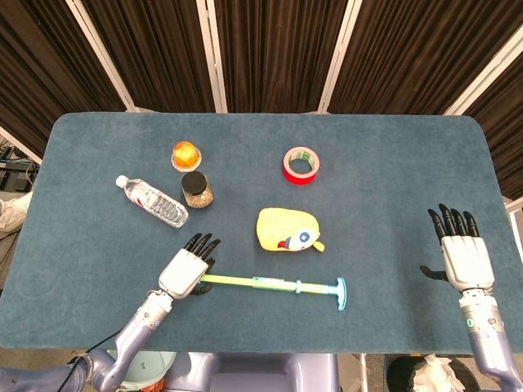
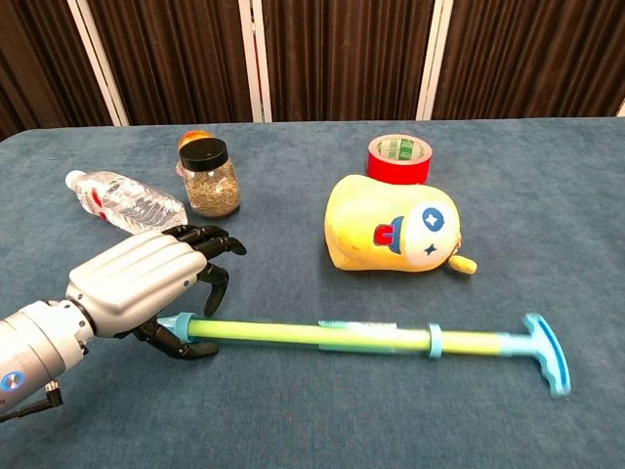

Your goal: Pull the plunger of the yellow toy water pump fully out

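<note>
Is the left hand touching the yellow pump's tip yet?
Touching: chest view shows the left hand over the pump, its thumb against the blue tip.

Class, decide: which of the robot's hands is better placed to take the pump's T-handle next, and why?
The right hand: it is open, and on the T-handle side. The left hand is already over the toy water pump nozzle end.

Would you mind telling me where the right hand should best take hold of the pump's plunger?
Probably the blue T-handle at the toy water pump's right end, approached from the right. Its crossbar sticks out across the shaft, giving fingers something to hook, and faces the open right hand.
</note>
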Tool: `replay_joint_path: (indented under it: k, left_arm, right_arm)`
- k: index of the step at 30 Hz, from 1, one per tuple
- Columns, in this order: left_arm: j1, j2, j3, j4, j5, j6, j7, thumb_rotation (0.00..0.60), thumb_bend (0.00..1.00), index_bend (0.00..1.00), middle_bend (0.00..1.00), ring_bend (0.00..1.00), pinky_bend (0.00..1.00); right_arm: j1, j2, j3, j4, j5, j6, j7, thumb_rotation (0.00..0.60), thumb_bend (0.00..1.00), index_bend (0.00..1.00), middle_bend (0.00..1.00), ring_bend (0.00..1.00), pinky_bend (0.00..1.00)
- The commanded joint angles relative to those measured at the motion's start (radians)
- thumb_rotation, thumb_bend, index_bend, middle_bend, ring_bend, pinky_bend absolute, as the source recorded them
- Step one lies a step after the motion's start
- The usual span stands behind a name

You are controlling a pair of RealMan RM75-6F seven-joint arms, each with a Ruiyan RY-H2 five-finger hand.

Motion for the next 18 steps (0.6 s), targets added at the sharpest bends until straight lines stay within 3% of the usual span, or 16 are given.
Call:
replay_joint_path:
  k: [1,10,13,15,18]
  left_arm:
    - [0.004,-0.011,0.007,0.004,0.018,0.035,-0.010,0.600,0.36,0.62,0.20,0.10,0.13]
    - [-0.004,-0.018,0.017,0.022,0.036,0.067,-0.029,0.600,0.43,0.67,0.31,0.18,0.13]
    - [-0.004,-0.022,0.021,0.031,0.046,0.081,-0.035,0.600,0.46,0.69,0.46,0.29,0.16]
    - [-0.003,-0.029,0.028,0.047,0.063,0.103,-0.047,0.600,0.47,0.69,0.60,0.43,0.22]
    - [-0.005,-0.041,0.040,0.074,0.091,0.134,-0.075,0.600,0.48,0.71,0.69,0.52,0.30]
  right_arm:
    - [-0.001,0.001,-0.001,-0.002,0.002,0.005,-0.001,0.600,0.00,0.06,0.00,0.00,0.00]
    - [0.008,-0.010,-0.016,-0.016,0.009,-0.003,-0.028,0.600,0.00,0.06,0.00,0.00,0.00]
    - [0.015,-0.022,-0.022,-0.014,0.010,-0.011,-0.042,0.600,0.00,0.07,0.00,0.00,0.00]
    - [0.022,-0.037,-0.030,-0.014,0.008,-0.022,-0.051,0.600,0.02,0.09,0.00,0.00,0.00]
    - [0.029,-0.057,-0.039,-0.013,0.005,-0.030,-0.063,0.600,0.03,0.11,0.00,0.00,0.00]
